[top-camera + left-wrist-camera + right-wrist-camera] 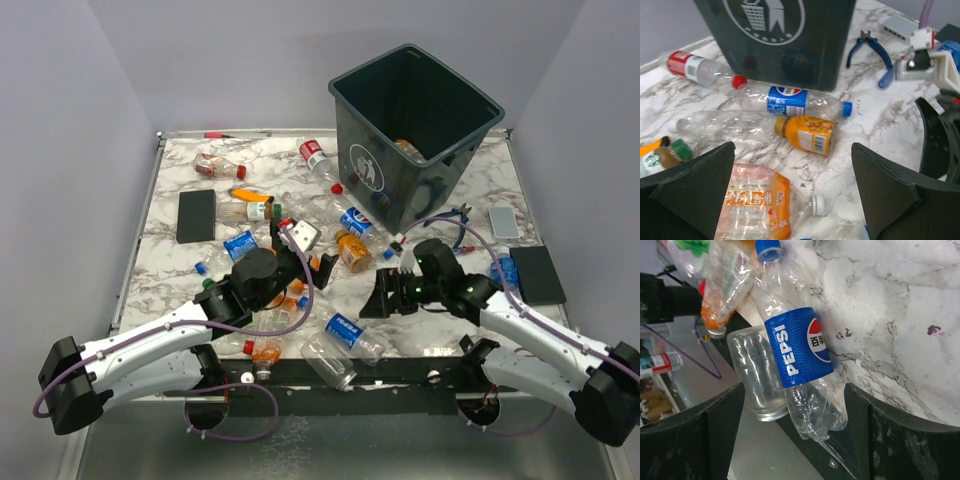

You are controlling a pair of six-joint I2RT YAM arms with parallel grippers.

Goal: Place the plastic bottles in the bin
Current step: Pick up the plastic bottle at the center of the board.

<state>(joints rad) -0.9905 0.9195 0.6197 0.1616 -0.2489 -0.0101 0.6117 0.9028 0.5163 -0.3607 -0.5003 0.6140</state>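
While the far-right bin (pixel 440 170) holds perhaps one orange bottle (pixel 405 147), most plastic bottles (pixel 352 250) litter the table (pixel 170 270). Left gripper (pixel 792 150) and right gripper (pixel 794 390) gape empty, the right over a near Pepsi bottle (pixel 797 350).

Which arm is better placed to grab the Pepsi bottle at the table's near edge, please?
Right: the right end effector, open, frames that Pepsi bottle; the left end effector faces bottles beside the bin.

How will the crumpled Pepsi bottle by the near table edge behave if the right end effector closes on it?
The Pepsi bottle looks empty and dented, so it is probably light and likely to buckle when squeezed. Lying on its side with its crumpled base near the edge of the table, it could roll off if pushed.
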